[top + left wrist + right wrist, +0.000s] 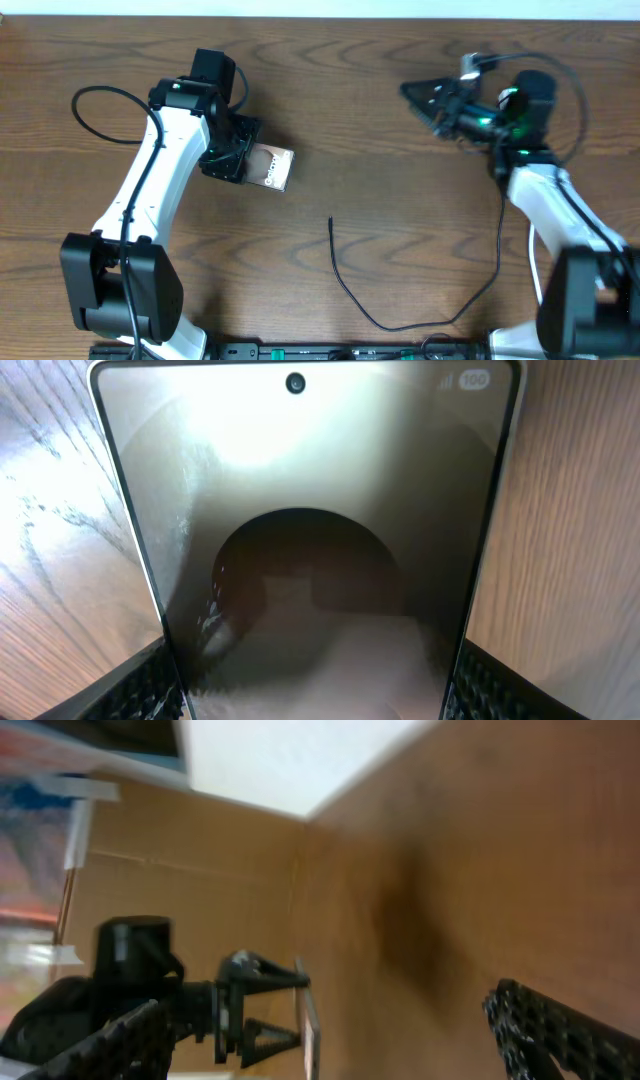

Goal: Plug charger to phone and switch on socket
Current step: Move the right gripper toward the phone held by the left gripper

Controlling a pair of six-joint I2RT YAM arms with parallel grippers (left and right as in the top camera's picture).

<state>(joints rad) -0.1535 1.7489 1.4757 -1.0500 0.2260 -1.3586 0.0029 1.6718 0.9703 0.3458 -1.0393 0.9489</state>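
Nearest, on the brown wooden table [400, 200], the charger [395, 327] is lying loose near the middle. Its thin black line is looping along the near edge, then climbing on the right side toward the right arm. Its small plug tip [331, 220] is pointing away, lying apart from everything and well to the right of the phone.

Farther back on the left, the left gripper [250, 155] is pinching the phone [272, 167] by its sides. In the left wrist view the ribbed fingers [150, 685] are pressing in at both long edges of the phone's near end. The brownish screen is facing that camera and the lens hole is sitting at the far end. From the right wrist view the phone is showing edge-on as a thin slab between those fingers. It is raised off the wood.

Farthest, at the far right, the right gripper [420, 108] is hanging with its claw spread wide, pointing left, with only bare wood between its fingers [560, 1030].
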